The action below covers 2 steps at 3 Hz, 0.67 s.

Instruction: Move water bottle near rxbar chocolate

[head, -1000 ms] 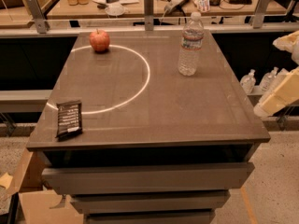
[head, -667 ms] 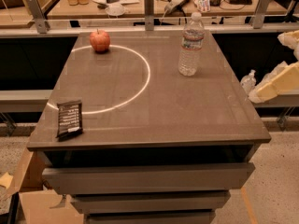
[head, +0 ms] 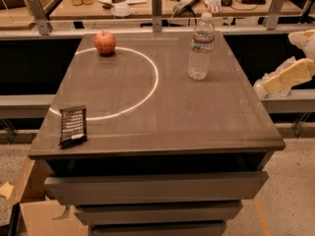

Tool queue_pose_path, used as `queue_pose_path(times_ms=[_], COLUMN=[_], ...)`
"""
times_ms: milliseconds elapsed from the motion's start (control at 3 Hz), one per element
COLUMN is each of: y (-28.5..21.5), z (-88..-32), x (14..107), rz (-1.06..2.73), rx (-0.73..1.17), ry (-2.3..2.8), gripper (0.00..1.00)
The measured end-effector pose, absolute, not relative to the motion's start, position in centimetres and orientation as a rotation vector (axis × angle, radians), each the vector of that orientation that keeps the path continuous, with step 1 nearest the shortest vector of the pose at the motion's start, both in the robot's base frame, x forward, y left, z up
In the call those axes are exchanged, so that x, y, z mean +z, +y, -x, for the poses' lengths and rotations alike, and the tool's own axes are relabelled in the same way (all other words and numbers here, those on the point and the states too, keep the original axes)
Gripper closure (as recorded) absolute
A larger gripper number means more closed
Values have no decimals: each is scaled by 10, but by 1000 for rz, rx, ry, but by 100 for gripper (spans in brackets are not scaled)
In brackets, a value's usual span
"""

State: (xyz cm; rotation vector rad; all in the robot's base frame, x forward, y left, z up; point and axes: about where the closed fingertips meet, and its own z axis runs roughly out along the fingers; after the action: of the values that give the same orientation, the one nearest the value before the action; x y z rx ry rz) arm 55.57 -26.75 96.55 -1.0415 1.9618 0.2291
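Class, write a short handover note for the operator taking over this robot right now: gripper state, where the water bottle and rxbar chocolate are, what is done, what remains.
Gripper: off the right side of the table, touching neither task item.
Water bottle: upright, back right of the table.
Rxbar chocolate: flat at the front left corner. An apple sits back left.
Done: nothing yet; bottle and bar lie at opposite corners.
Left: reach in, grasp the bottle, carry it across, set it beside the bar.
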Motion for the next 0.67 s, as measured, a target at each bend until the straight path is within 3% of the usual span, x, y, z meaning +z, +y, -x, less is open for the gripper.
queue_pose_path(times_ms=[667], y=[-255], z=[-588], x=[950], rz=[946], rx=[257], ry=[1903], gripper=[0])
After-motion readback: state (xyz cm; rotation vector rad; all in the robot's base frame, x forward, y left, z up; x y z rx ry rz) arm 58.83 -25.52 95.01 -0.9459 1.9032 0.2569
